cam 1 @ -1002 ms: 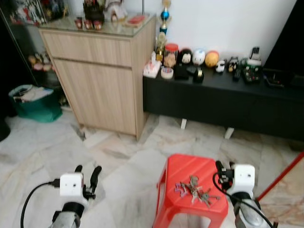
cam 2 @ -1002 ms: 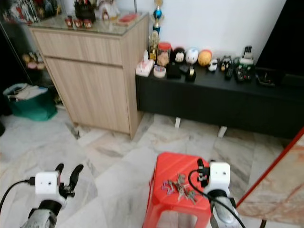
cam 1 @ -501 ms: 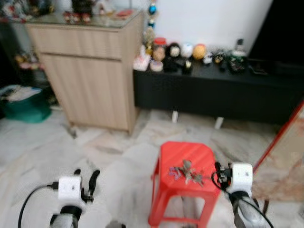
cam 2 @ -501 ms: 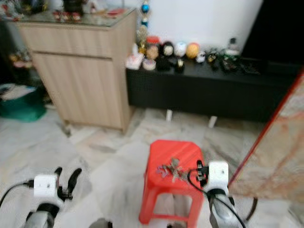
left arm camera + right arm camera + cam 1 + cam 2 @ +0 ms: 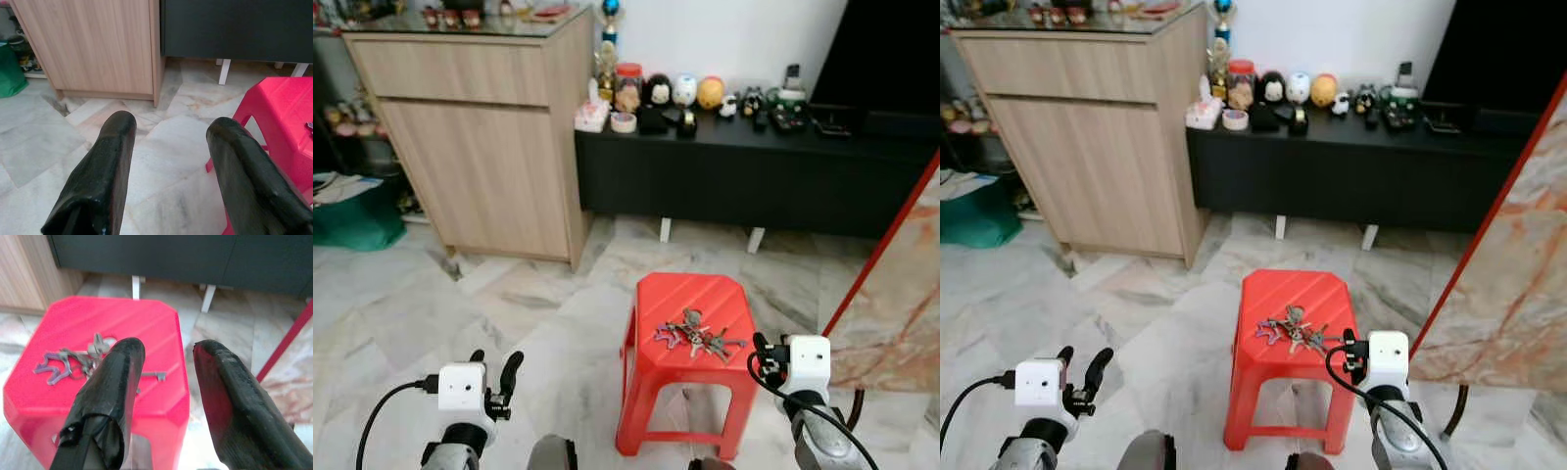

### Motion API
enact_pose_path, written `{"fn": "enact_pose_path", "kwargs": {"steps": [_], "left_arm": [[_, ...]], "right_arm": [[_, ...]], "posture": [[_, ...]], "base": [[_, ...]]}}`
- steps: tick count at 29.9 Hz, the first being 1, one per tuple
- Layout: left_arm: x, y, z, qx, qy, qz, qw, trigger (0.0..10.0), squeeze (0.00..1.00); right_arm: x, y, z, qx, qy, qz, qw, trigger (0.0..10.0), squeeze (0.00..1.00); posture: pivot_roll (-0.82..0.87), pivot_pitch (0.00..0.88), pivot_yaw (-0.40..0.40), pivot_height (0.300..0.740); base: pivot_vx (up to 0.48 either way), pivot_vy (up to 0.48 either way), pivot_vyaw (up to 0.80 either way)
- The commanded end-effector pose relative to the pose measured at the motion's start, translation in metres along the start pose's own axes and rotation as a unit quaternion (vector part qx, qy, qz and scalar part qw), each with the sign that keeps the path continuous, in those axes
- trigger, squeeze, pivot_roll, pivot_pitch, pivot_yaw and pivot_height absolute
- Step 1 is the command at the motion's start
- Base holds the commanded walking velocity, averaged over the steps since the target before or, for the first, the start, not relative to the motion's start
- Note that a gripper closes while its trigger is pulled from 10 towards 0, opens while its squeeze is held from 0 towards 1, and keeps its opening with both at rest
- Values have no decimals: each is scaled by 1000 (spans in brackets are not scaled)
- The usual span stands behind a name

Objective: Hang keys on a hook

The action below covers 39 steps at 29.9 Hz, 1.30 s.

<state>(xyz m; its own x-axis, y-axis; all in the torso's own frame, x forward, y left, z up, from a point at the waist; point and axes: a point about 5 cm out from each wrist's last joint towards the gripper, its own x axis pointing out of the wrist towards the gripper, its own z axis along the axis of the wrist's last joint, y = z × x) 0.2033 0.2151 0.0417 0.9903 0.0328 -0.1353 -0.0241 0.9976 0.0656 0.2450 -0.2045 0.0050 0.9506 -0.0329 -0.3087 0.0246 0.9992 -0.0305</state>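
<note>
Keys (image 5: pixel 693 334) lie in a bunch on top of the red stool (image 5: pixel 710 293), untouched. Right gripper (image 5: pixel 166 352) hovers just beside the stool's right edge, fingers (image 5: pixel 112 382) apart, nothing held; the wrist view has one finger over the stool top near the keys. Left gripper (image 5: pixel 168 132) is low, well left of the stool over the marble floor (image 5: pixel 401 304), fingers apart, empty. Behind the stool: a wooden cabinet (image 5: pixel 480 137) and a black counter (image 5: pixel 744 166) with figurines (image 5: pixel 675 93).
</note>
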Motion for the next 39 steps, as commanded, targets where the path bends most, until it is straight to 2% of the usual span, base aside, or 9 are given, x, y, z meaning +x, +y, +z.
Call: {"fn": "enact_pose_path", "kwargs": {"steps": [1,6,12,19,35,39], "left_arm": [[3,-2,0,-9,0,1,1000,10000,0],[5,1,2,-9,-3,9,1000,10000,0],[6,2,3,-7,-6,10,1000,10000,0],[6,3,4,-1,-7,6,1000,10000,0],[5,0,2,3,-5,-4,1000,10000,0],[4,0,1,3,-1,-6,1000,10000,0]], "right_arm": [[3,2,2,-4,-3,7,1000,10000,0],[3,4,0,-18,2,17,1000,10000,0],[6,4,3,-11,-4,20,1000,10000,0],[7,2,4,7,-12,8,1000,10000,0],[7,1,2,5,-12,-3,1000,10000,0],[7,1,0,-1,-7,0,1000,10000,0]], "posture": [[53,0,-41,640],[55,0,-46,640],[63,0,-49,640],[61,0,-42,640],[66,0,-42,640],[65,0,-42,640]], "base": [[0,0,0],[207,0,0],[305,0,710],[326,0,0],[287,0,0],[0,0,0]]}}
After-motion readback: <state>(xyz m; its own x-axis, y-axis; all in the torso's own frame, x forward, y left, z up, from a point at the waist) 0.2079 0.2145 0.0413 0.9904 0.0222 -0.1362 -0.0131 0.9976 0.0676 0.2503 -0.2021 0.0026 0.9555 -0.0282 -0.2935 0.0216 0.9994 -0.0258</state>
